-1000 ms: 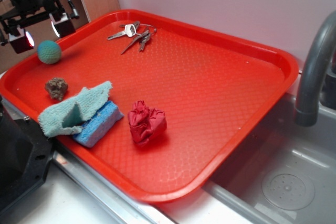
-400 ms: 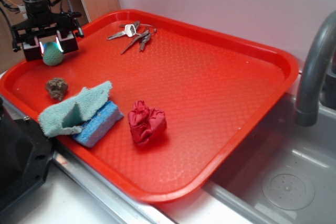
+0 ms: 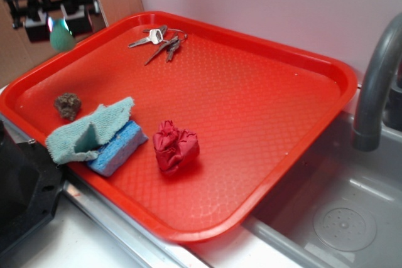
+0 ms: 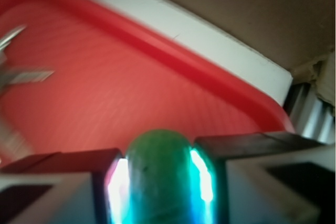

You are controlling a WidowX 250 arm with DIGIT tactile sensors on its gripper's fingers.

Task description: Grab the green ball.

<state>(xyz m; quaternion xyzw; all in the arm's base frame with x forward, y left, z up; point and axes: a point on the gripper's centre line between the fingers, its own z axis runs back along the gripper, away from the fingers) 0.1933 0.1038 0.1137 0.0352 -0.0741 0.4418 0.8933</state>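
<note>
Tool grips green ball above tray, keys near.

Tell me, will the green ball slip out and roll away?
Probably not right now: the green ball sits squeezed between the fingers of the gripper, lifted above the red tray. It looks soft, so it likely squashes a bit and grips well. If dropped, being round, it would probably roll across the tray.

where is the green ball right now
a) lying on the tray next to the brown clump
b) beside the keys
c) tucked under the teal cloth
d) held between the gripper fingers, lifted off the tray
d: the green ball sits clamped in the gripper, raised above the tray rim; the wrist view shows it squeezed between both fingers.
</note>
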